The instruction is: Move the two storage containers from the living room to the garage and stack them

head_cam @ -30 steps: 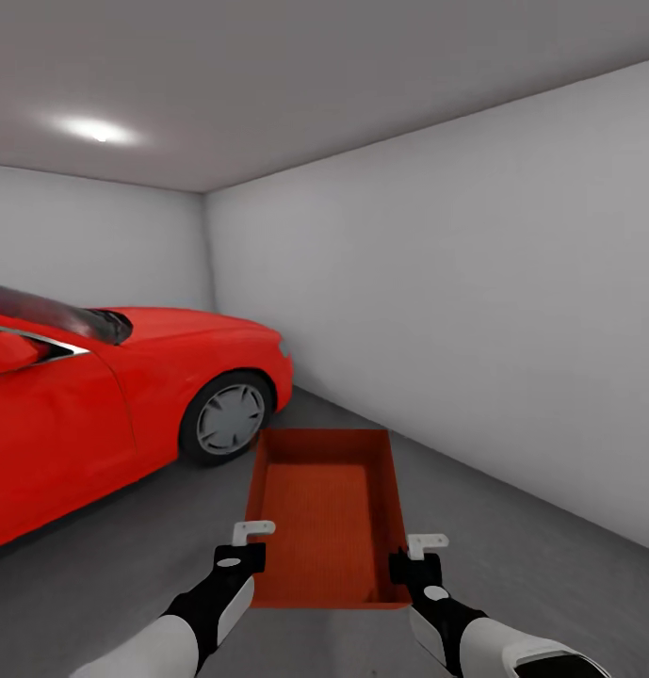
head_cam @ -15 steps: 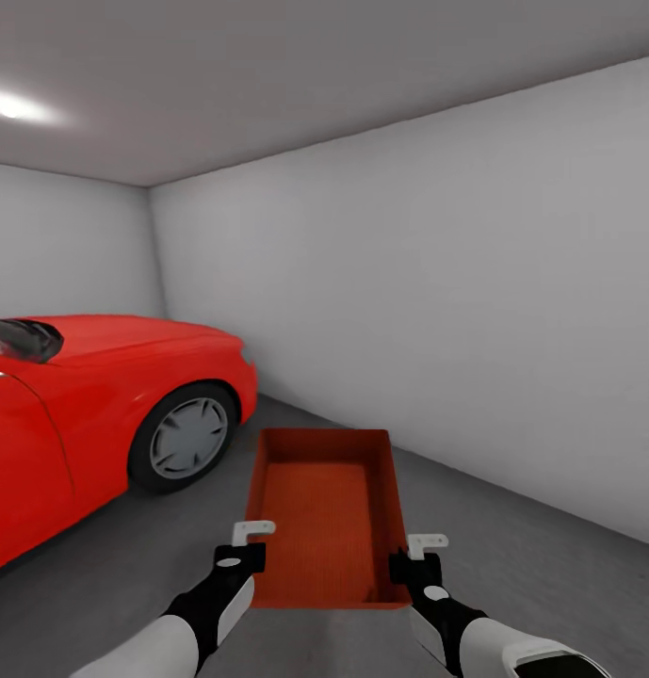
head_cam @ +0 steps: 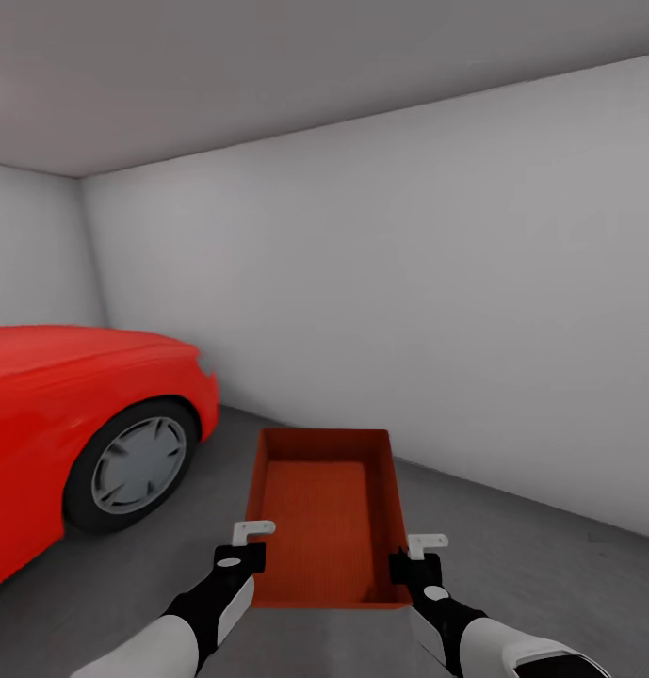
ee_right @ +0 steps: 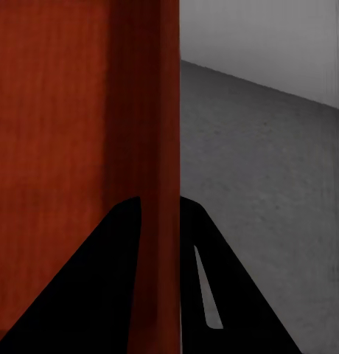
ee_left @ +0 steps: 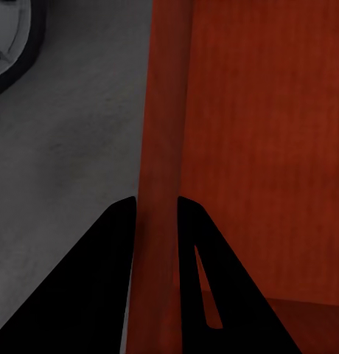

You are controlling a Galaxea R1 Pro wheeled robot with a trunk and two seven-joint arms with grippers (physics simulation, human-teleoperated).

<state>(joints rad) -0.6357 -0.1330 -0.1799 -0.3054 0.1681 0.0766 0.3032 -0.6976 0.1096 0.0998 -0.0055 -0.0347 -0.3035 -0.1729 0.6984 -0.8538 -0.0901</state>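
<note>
A red-orange storage container [head_cam: 326, 513], open-topped and with nothing in it, hangs in the air in front of the robot, clear of the grey concrete floor [head_cam: 512, 556] of the garage, with its long axis pointing away from the robot toward the white wall [head_cam: 409, 282]. The left gripper [head_cam: 252, 539] clamps the container's left long wall near the corner closest to the robot; in the left wrist view the two dark fingers [ee_left: 103, 295] of the left gripper [ee_left: 155, 210] sit one on each side of that thin red wall [ee_left: 158, 147], closed against it with only the wall between them. The right gripper [head_cam: 420, 551] does the same on the container's right long wall, and in the right wrist view its fingers [ee_right: 103, 295] press both faces of the red wall [ee_right: 144, 110], with the right gripper [ee_right: 158, 210] pinched tight on it. A red car [head_cam: 70, 414] stands to the left of the container, its front wheel [head_cam: 136, 466] nearest, well apart from the container's left wall; a slice of that wheel [ee_left: 11, 37] also shows in the left wrist view beyond the container. To the right of the container lies bare floor running up to the white wall.
</note>
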